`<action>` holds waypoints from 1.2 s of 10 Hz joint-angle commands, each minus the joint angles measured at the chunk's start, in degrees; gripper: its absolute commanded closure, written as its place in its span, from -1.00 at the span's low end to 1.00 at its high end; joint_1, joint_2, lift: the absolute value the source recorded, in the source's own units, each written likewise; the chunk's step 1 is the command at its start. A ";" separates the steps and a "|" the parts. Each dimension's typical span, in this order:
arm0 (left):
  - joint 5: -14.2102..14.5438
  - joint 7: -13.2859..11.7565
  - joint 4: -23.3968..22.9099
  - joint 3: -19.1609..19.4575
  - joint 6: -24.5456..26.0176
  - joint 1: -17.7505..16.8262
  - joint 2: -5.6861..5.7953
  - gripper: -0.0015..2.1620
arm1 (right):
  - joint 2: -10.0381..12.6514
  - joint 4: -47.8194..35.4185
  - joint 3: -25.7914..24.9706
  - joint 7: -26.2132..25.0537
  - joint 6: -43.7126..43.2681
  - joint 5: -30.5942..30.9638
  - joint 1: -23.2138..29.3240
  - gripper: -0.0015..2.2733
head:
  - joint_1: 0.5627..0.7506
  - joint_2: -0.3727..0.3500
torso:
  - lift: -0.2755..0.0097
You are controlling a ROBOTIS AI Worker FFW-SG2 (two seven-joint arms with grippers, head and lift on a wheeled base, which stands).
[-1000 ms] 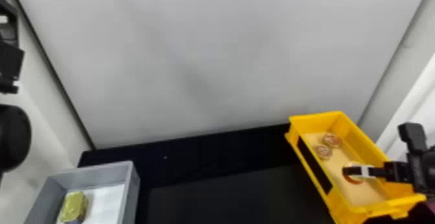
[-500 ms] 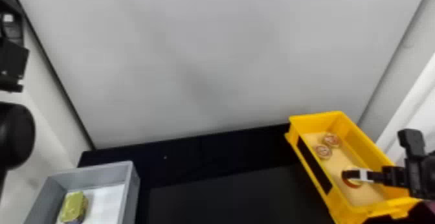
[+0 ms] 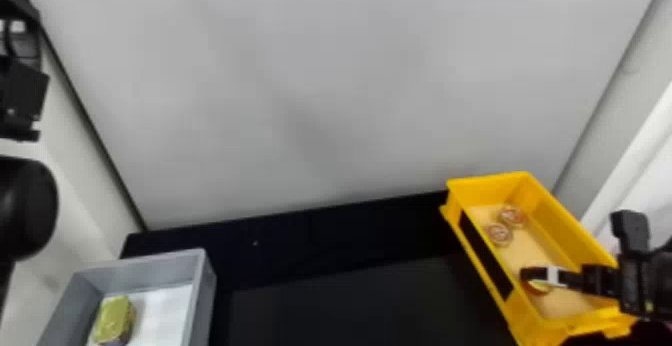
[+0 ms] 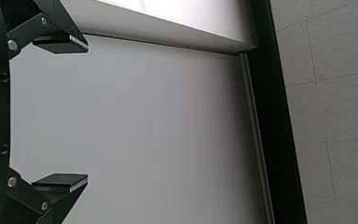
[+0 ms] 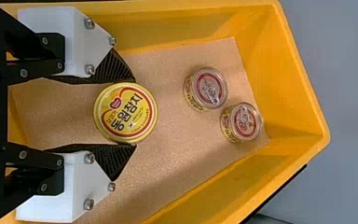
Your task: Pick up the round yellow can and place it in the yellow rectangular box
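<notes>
Two fingers point(image 5: 114, 160) of the right tool point(image 3: 530, 276), parted by the can's width, held the round yellow can point(image 5: 126, 112) inside the yellow rectangular box point(image 3: 480, 191); half-covered in the head view, its lid showed whole at the right wrist.

Head view looks forward-down from afar, right wrist view closely past ribbed black fingers point(image 5: 115, 70) — sharing the yellow rectangular plastic box point(image 3: 487, 182); left wrist view faces a flat grey panel point(image 4: 144, 116).

In the head view, the right hand point(image 3: 531, 274) hides part of the round yellow can point(image 3: 539, 288). The grey bin point(image 3: 201, 290) is cut off at the bottom, and the pale speck point(image 3: 255, 243) near the surface's point(image 3: 320, 255) far edge is too tiny to make out.
</notes>
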 commanded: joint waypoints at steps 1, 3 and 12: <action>0.00 -0.06 0.09 -0.19 -0.09 -0.09 0.00 -0.74 | -0.08 1.25 0.53 -0.95 -0.71 -1.68 0.08 -0.40 | -0.39 0.09 | 0.93; 0.00 -0.15 0.09 -0.28 -0.27 -0.09 0.00 -0.75 | -0.17 1.51 0.62 -1.56 -0.88 -2.47 0.08 -0.40 | -0.39 0.09 | 0.93; 0.00 -0.24 -0.09 -0.02 -0.36 0.26 -0.17 -0.75 | -0.52 -10.26 3.17 -5.96 0.35 -5.72 1.84 -1.00 | -0.39 0.09 | 0.93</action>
